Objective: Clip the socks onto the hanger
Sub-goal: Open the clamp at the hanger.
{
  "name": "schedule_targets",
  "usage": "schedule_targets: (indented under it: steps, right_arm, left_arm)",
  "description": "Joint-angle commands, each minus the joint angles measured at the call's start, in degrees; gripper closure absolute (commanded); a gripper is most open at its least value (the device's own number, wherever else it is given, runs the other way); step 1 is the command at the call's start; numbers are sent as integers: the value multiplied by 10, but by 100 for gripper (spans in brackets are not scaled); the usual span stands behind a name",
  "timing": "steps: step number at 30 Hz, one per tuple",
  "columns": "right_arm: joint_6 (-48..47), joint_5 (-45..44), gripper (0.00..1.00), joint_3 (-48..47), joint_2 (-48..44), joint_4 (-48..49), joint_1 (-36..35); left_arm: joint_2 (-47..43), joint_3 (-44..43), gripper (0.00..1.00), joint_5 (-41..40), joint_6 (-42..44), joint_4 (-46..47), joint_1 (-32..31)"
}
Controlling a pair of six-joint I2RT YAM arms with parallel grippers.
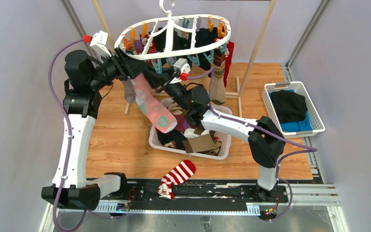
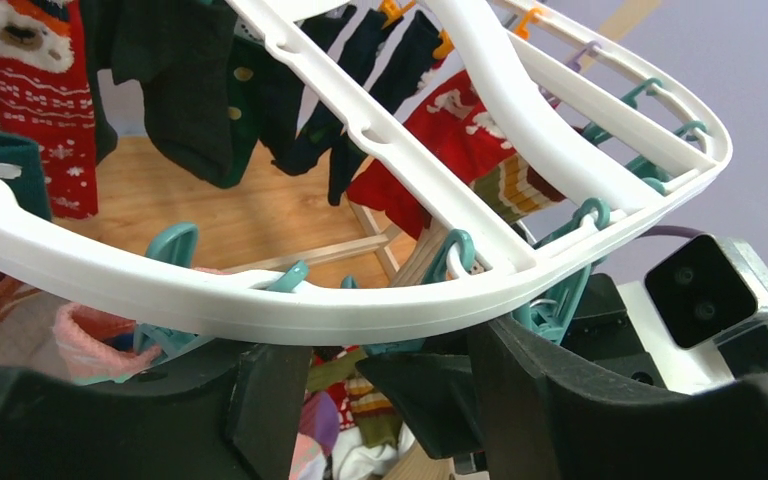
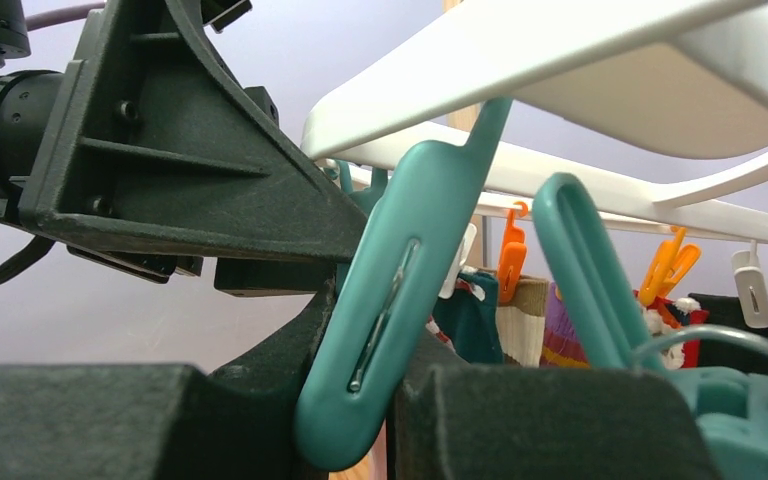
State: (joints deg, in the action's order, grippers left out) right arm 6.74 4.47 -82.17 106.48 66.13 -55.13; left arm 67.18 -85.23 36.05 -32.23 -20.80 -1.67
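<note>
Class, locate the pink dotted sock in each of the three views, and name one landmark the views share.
Top external: the pink sock hangs left of centre, beneath the hanger.
Left wrist: only a pink piece shows, lower left, under the white rim.
Right wrist: not in view.
Shared landmark: the white hanger's rim with teal clothespins.

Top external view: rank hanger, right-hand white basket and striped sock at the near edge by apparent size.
1. hanger, though it hangs higher, nearer the camera, which may inflate it.
2. white basket.
3. striped sock, clearly smallest.
</note>
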Motion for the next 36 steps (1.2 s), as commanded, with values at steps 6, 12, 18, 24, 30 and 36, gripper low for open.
schedule_targets:
  steps: [6,12,18,24,30,36]
  right_arm:
    - [-8,52,100,-3,0,-4,-36]
    - [-8,65,100,-1,-3,-13,-36]
    - [-7,77,100,-7,-6,-29,-36]
    - [-17,87,100,-10,-9,-41,-36]
    - [-27,106,98,-8,-12,-49,-36]
    - [-26,100,57,15,-22,-33,-35]
  left_arm:
    - [-35,47,40,-69,-35,123,3]
    - [-51,72,42,-76,-57,166,3]
    - [-41,67,45,-70,-75,165,3]
    - [-32,68,48,-68,-86,172,3]
    - [-25,67,62,-68,-86,169,3]
    - [-30,68,88,-81,-68,156,3]
